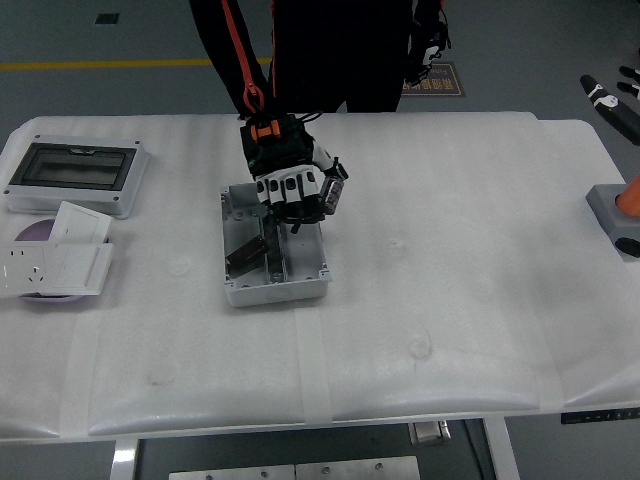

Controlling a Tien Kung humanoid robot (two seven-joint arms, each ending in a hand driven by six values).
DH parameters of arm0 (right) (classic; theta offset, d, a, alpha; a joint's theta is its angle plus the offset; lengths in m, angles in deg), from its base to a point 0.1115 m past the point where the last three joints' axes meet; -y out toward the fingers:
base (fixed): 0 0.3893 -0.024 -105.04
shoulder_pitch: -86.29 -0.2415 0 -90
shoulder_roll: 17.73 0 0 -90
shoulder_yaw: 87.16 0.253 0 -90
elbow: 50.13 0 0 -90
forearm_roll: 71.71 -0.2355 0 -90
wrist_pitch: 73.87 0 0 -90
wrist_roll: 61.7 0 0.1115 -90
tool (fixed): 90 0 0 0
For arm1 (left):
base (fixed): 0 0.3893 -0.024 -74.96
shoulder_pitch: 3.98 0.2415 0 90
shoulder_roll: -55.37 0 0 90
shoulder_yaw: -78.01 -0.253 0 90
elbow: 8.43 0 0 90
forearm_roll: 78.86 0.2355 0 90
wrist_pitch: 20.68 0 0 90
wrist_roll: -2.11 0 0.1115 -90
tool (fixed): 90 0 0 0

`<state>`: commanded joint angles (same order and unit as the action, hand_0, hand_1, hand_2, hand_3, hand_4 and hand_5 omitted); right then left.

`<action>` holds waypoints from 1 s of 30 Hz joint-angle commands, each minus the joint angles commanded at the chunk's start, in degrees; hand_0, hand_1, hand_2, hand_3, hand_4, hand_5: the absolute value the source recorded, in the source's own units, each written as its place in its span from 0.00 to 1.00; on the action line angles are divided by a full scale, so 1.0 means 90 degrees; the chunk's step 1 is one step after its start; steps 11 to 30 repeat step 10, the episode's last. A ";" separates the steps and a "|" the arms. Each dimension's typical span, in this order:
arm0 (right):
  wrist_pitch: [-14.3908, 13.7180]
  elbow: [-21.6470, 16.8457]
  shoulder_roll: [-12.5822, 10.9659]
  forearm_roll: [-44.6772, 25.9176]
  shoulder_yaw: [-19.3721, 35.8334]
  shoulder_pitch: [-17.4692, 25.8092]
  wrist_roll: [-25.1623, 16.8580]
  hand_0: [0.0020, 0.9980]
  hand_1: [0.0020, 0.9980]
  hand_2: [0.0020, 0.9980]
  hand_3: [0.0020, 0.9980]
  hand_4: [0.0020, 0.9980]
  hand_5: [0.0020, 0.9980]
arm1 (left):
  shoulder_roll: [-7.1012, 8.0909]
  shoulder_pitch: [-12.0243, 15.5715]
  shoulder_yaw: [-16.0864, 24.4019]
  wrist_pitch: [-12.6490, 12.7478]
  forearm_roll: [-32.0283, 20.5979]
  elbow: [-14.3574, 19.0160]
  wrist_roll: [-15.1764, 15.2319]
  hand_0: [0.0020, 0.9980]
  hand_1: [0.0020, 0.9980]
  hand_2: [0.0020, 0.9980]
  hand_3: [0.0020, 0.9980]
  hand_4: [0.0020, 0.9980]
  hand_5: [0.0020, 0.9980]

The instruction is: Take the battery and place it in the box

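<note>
A grey open box (310, 272) lies on the white table left of centre. A dark flat object (250, 255) lies inside it. A person at the far side has a gloved hand (285, 165), black with white finger pieces and an orange strap, over the box's far end. It is closed on a small dark object (333, 192), perhaps the battery, held just above the box's far right corner. Only the extended fingertips (603, 99) of my right hand show, at the upper right edge, far from the box and holding nothing. My left arm is out of view.
A grey enclosure with a clear lid (75, 175) sits at the far left. White socket plates (55, 262) lie in front of it over a purple disc (30, 232). A grey base with an orange part (612, 205) stands at the right edge.
</note>
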<state>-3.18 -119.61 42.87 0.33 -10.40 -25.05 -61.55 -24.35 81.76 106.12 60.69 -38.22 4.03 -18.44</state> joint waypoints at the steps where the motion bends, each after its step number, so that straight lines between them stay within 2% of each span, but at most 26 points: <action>1: 0.0000 0.0001 -0.0002 0.0001 0.0004 0.0000 0.0000 0.99 0.84 0.89 1.00 0.89 0.52 | 0.0001 -0.0002 0.0002 0.0000 0.0004 0.0000 0.0001 0.53 0.64 0.56 0.50 0.47 0.39; 30: 0.0001 0.0020 -0.0022 0.0014 0.0072 0.0018 0.0003 0.99 0.84 0.89 1.00 0.89 0.52 | -0.0007 -0.0005 0.0000 -0.0010 0.0005 0.0002 -0.0006 0.53 0.64 0.57 0.50 0.48 0.40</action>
